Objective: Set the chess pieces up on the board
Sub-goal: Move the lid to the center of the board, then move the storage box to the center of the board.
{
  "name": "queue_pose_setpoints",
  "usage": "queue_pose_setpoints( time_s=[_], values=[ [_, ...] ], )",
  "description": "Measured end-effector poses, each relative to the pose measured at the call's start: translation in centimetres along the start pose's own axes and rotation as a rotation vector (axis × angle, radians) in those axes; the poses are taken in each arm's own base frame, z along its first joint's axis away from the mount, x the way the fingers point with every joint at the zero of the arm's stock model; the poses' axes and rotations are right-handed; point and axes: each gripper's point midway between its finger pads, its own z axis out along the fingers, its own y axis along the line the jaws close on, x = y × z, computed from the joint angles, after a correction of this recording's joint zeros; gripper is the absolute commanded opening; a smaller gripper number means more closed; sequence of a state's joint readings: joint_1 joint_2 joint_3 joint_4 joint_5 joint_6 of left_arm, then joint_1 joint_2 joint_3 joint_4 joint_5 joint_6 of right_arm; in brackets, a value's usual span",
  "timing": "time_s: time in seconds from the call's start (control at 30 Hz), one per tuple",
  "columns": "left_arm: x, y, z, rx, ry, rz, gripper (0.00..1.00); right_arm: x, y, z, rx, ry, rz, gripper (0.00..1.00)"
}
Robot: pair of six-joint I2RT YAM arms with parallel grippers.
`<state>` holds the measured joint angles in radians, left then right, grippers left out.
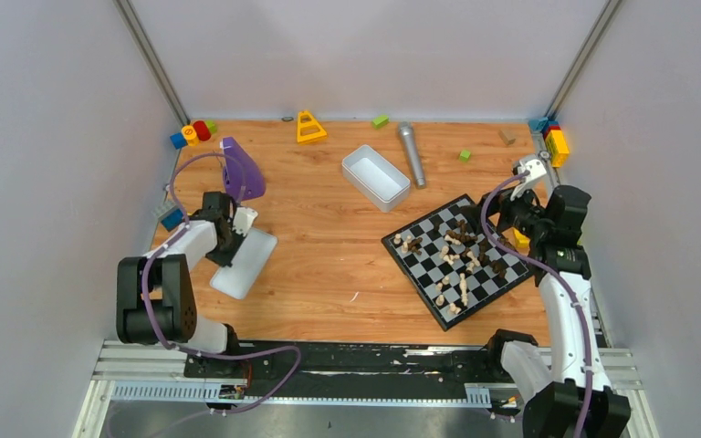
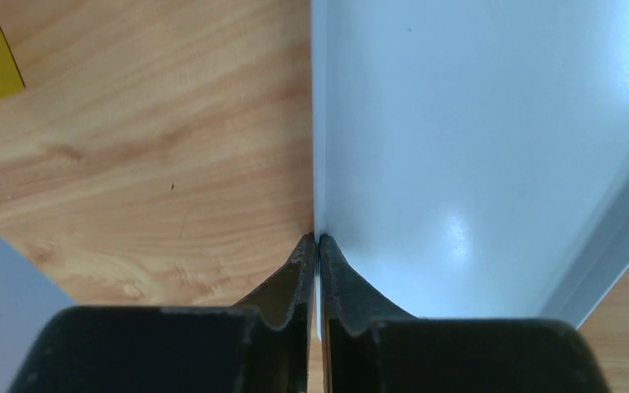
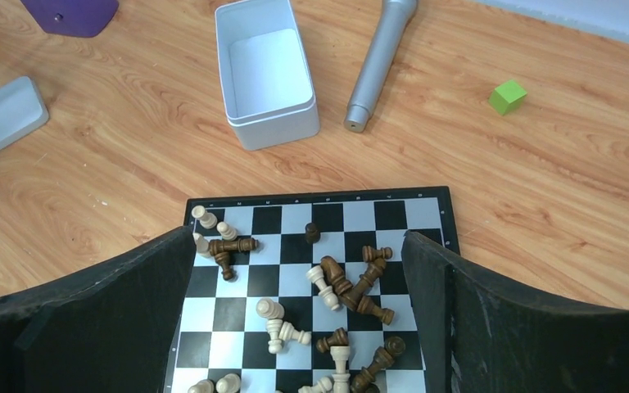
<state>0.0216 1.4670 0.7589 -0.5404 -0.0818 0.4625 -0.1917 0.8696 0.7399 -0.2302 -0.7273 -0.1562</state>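
Observation:
The board (image 1: 427, 285) lies at the right of the table, turned at an angle. The chess pieces (image 1: 461, 251), pale and dark brown, are scattered over it, most lying on their sides. My right gripper (image 1: 514, 208) hangs open over the board's far right side. In the right wrist view its fingers (image 3: 131, 303) straddle the board (image 3: 229, 315) and the jumbled chess pieces (image 3: 352, 286), touching none. My left gripper (image 1: 237, 224) is at the left, shut on the thin rim of a white lid (image 1: 246, 260). Its tips (image 2: 318, 239) pinch the edge of the lid (image 2: 459, 123).
A white tray (image 1: 376, 176) and a silver cylinder (image 1: 411, 153) lie behind the board. A purple object (image 1: 242, 171) stands behind the left gripper. A yellow triangle (image 1: 309, 127) and small green blocks (image 1: 465, 155) sit near the back wall, coloured blocks (image 1: 192, 133) in both back corners.

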Motion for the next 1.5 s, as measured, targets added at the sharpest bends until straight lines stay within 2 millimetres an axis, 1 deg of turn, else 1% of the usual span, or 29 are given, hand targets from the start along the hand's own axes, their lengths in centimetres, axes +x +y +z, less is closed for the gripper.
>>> queue_pose_setpoints(
  time_s=[0.03,0.07,0.1,0.13,0.17,0.2,0.23,0.27,0.3,0.33,0.37,0.4,0.47,0.5,0.57,0.6,0.67,0.73,0.77,0.9,1.0,1.1,1.17,1.33,1.4,1.47,1.5],
  values=[
    [1.0,0.5,-0.1,-0.017,0.017,-0.011,0.32,0.3,0.1,0.2,-0.008,0.011,0.008,1.00],
    [1.7,0.8,-0.2,-0.027,0.030,-0.015,0.38,0.5,0.1,0.4,-0.014,0.023,0.015,1.00],
    [2.1,0.9,-0.4,-0.034,0.040,-0.008,0.50,0.7,0.2,0.8,-0.022,0.035,0.022,1.00],
    [2.2,1.0,-0.5,-0.039,0.041,-0.001,0.57,0.9,0.4,1.1,-0.030,0.044,0.025,1.00],
    [2.2,1.1,-0.7,-0.040,0.038,0.003,0.71,0.9,0.6,1.5,-0.038,0.056,0.025,1.00],
    [2.1,1.1,-0.9,-0.043,0.029,0.002,0.77,1.0,0.9,2.1,-0.047,0.070,0.022,1.00],
    [1.9,1.1,-1.3,-0.041,0.017,0.002,0.84,1.0,1.3,2.7,-0.057,0.081,0.018,1.00],
    [1.8,1.0,-1.5,-0.038,0.011,-0.001,0.87,0.9,1.6,3.2,-0.065,0.092,0.009,1.00],
    [1.2,1.0,-2.5,-0.032,-0.022,-0.004,0.92,1.0,2.0,3.9,-0.073,0.106,-0.003,1.00],
    [0.6,1.1,-3.1,-0.029,-0.048,-0.005,0.94,1.0,2.4,4.6,-0.081,0.120,-0.012,1.00],
    [-0.6,1.2,-4.1,-0.024,-0.099,-0.014,0.98,1.1,2.8,5.3,-0.089,0.133,-0.023,1.00],
    [-1.6,1.4,-5.1,-0.024,-0.145,-0.017,0.99,1.2,3.0,5.9,-0.094,0.146,-0.032,1.00],
    [-4.1,1.7,-7.7,-0.020,-0.275,-0.030,1.00,1.5,3.5,7.1,-0.107,0.171,-0.046,1.00],
    [-5.6,1.6,-9.4,-0.011,-0.355,-0.032,1.00,1.6,3.8,7.9,-0.116,0.188,-0.057,1.00],
    [-7.4,1.2,-11.6,0.011,-0.460,-0.028,1.00,2.0,4.4,9.5,-0.130,0.219,-0.083,0.97],
    [-8.0,1.0,-12.4,0.022,-0.496,-0.026,1.00,2.2,4.7,10.3,-0.138,0.233,-0.096,0.94],
    [-9.0,0.2,-13.3,0.056,-0.552,-0.024,1.00,2.7,5.9,12.5,-0.162,0.269,-0.141,0.91],
    [-9.5,-0.6,-13.6,0.092,-0.578,-0.026,1.00,3.0,7.5,15.5,-0.195,0.298,-0.199,0.87],
    [-9.6,-0.7,-13.7,0.101,-0.582,-0.030,1.00,3.2,7.9,16.7,-0.203,0.309,-0.220,0.85],
    [-10.1,-1.2,-13.9,0.128,-0.600,-0.052,1.00,5.3,9.7,20.8,-0.233,0.367,-0.298,0.78],
    [-10.2,-1.4,-14.0,0.138,-0.606,-0.068,1.00,7.1,10.0,23.3,-0.224,0.412,-0.354,0.70],
    [-10.2,-1.5,-14.0,0.147,-0.607,-0.083,1.00,8.5,9.9,25.4,-0.210,0.445,-0.402,0.61],
    [-10.3,-1.6,-14.0,0.151,-0.607,-0.088,1.00,9.2,9.9,26.5,-0.204,0.460,-0.421,0.55],
    [-10.3,-1.7,-14.2,0.154,-0.612,-0.099,1.00,10.4,10.5,28.8,-0.210,0.487,-0.462,0.33],
    [-10.3,-1.7,-14.5,0.151,-0.620,-0.102,1.00,10.6,10.9,29.7,-0.220,0.494,-0.479,0.22],
    [-10.3,-1.6,-14.8,0.144,-0.629,-0.102,1.00,10.8,11.2,30.4,-0.228,0.496,-0.496,0.07],
    [-10.3,-1.6,-14.9,0.140,-0.634,-0.102,1.00,10.8,11.4,30.8,-0.232,0.494,-0.513,0.02]
  ],
)
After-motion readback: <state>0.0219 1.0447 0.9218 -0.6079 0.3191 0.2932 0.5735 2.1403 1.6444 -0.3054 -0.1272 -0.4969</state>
